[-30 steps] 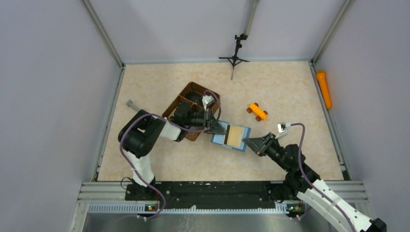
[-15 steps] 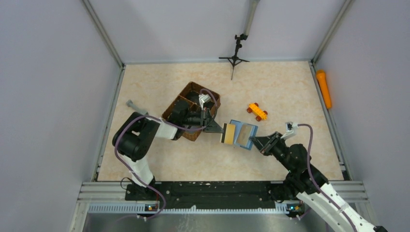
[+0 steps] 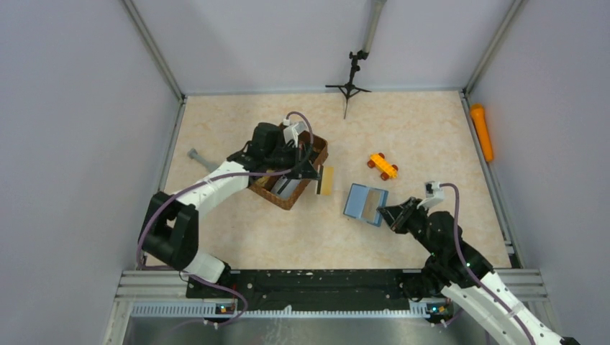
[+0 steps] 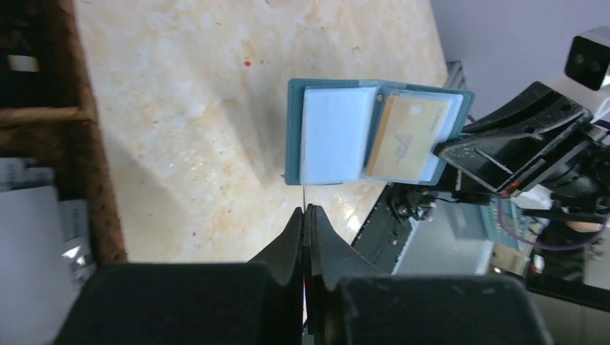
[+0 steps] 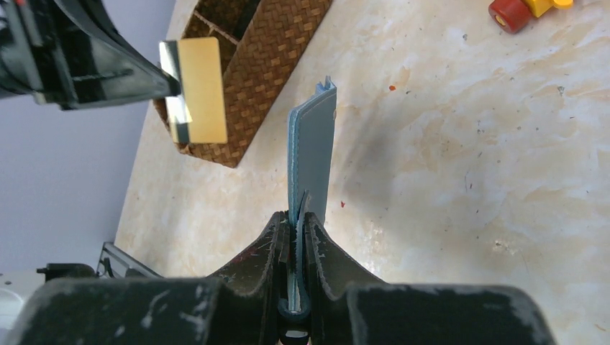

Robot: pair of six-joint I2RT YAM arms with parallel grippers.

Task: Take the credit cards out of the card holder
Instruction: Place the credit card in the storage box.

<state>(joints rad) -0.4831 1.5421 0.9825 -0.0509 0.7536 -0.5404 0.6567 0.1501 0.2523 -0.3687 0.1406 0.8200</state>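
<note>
The teal-blue card holder (image 3: 365,203) hangs open above the table, pinched at its right edge by my right gripper (image 3: 384,210), which is shut on it. In the left wrist view the holder (image 4: 334,134) shows light blue pockets with a gold card (image 4: 404,138) still in one. My left gripper (image 3: 314,178) is shut on a gold credit card (image 3: 326,180), held just right of the brown basket (image 3: 314,146) and apart from the holder. The right wrist view shows that card (image 5: 199,89) in the air and the holder (image 5: 314,147) edge-on. In the left wrist view the held card (image 4: 303,185) is a thin edge.
A brown woven divided basket (image 5: 270,50) holds a grey card-like item (image 3: 285,186). An orange toy car (image 3: 382,165) lies right of centre. A black tripod (image 3: 350,79) stands at the back. An orange cylinder (image 3: 481,131) lies outside the right rail. A grey tool (image 3: 199,157) lies at left.
My left gripper pulled the gold card out of the holder and carried it left toward the basket. The right gripper shifted the holder slightly right and kept its hold.
</note>
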